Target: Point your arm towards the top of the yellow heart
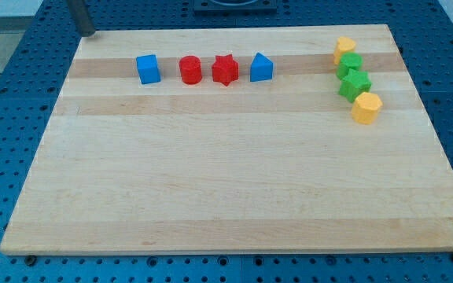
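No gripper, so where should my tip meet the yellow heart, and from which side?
Aim at the upper edge of the yellow heart, coming from the view's top: that side is free, while a green block crowds its lower side. I take the upper yellow block for the heart; shapes are small. My tip sits far off, at the view's top left.
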You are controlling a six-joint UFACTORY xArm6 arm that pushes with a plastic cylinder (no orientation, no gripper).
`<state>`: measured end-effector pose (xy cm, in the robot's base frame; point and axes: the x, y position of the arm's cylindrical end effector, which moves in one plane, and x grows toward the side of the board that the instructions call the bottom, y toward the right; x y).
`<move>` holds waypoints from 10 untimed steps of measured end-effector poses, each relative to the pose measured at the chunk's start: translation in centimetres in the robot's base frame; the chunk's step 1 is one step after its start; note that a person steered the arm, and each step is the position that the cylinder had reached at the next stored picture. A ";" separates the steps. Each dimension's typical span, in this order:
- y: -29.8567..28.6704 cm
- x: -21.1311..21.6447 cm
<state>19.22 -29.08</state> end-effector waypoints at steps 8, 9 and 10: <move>30.2 1.3; 37.2 1.2; 42.6 1.2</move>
<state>20.42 13.50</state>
